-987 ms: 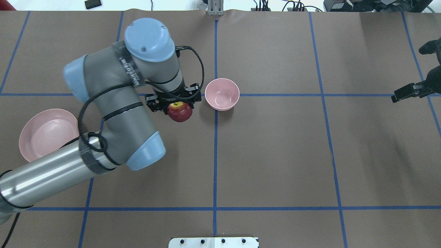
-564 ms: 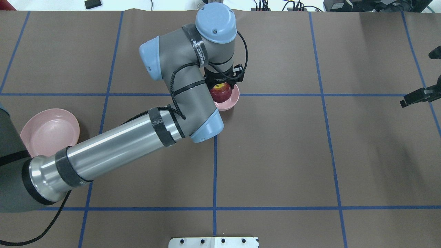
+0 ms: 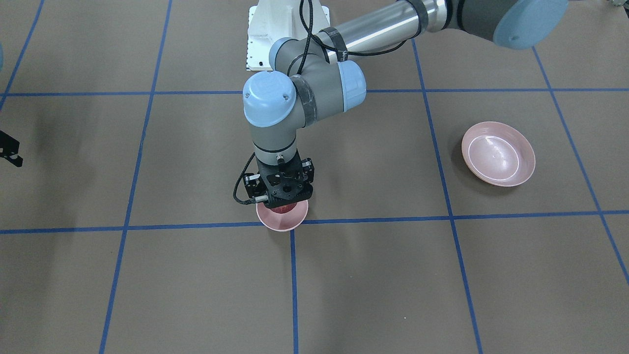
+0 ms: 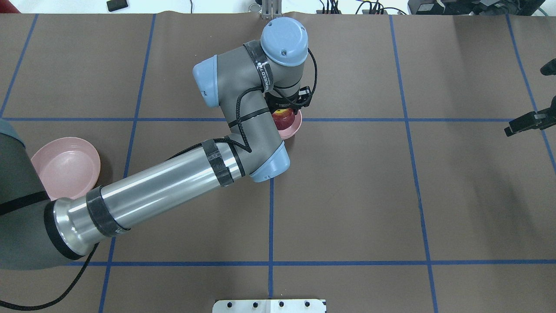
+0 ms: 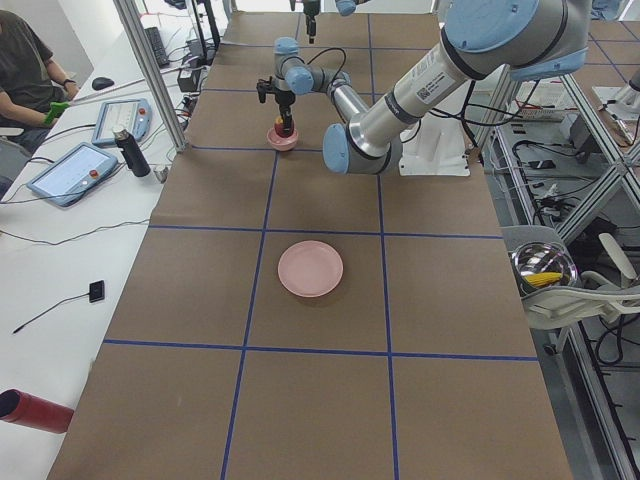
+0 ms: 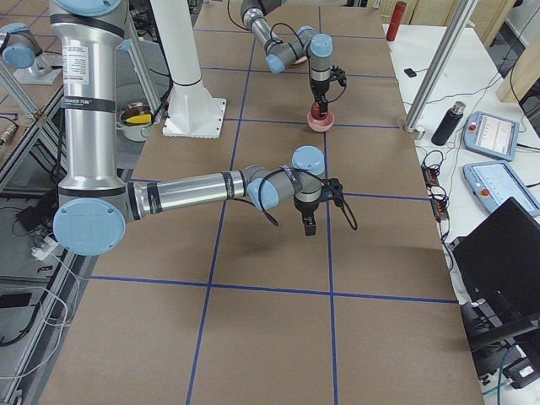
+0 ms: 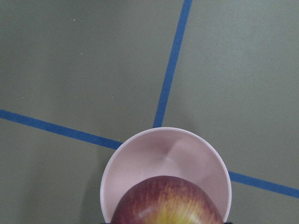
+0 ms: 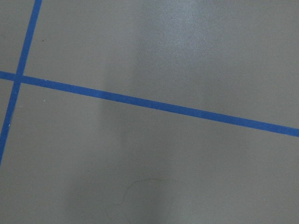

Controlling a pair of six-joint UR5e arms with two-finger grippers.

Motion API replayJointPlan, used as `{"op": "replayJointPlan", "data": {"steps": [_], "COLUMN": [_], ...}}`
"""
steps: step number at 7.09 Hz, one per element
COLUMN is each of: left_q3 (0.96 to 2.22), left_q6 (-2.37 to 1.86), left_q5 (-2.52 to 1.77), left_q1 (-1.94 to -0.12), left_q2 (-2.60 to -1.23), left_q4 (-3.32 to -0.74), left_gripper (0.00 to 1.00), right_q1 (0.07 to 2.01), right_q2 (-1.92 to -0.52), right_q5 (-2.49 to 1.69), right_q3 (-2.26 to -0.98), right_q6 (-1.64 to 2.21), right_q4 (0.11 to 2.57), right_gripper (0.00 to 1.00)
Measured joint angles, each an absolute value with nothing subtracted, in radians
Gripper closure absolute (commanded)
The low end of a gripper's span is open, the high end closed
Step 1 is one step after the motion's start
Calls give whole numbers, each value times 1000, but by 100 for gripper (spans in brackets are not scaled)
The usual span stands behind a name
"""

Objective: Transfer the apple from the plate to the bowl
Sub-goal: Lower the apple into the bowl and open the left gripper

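The dark-red apple [image 4: 283, 121] with its yellow patch is held in my left gripper [image 4: 284, 113], which is shut on it. The apple hangs right over the small deep pink bowl [image 4: 297, 126], near its near side, and partly hides the rim. In the left wrist view the apple [image 7: 168, 203] fills the bottom edge above the bowl [image 7: 140, 161]. In the front view the gripper [image 3: 282, 204] covers most of the bowl [image 3: 282, 223]. The wide shallow pink plate [image 4: 65, 167] sits far left with nothing on it. My right gripper [image 4: 526, 121] hovers at the far right edge; its jaws are unclear.
The table [image 4: 347, 195] is brown with a blue tape grid. My left arm's forearm [image 4: 156, 191] stretches across the left half, between plate and bowl. The robot's white base plate [image 4: 269, 305] is at the near edge. Cables and equipment lie past the far edge.
My left gripper carried the apple right and away, from beside the bowl to over it. It shifted only slightly in the last half second. The right gripper drew back a little to the right.
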State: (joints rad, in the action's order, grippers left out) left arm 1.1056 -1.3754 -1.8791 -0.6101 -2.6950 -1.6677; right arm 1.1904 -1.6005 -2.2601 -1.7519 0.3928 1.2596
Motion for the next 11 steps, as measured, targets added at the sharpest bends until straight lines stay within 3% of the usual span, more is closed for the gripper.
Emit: {"op": "replayJointPlan", "data": {"steps": [4,5,6,7,11], "left_q3": [1055,1048,1046,1045,1038], "left_q6": [-1374,-1374,-1374,-1373,-1373], "left_q5": [-1875,-1875,-1875,-1875,-1874], "left_q1": [-602,-601,-601,-601,-601], "left_q2": [-2694,-2694,-2694,-2694,-2690], "left_q4": [-1738,-1742,-1744,-1745,-1770], "left_gripper": [100,87,53,39,18], "right_q1": [1189,1189,1189,1189,1189], "right_q2": [-1588,-1581,-1578,-1578,-1575], "right_q5": [-2260,-2260,-2260,-2260,-2260], "right_q3": [-1725,-1715,-1711,-1710,-1708], "right_q6": [390,389,388,388,390], "right_q4": [1260,1260,1259,1259,1259], "right_gripper": [0,0,0,0,0]}}
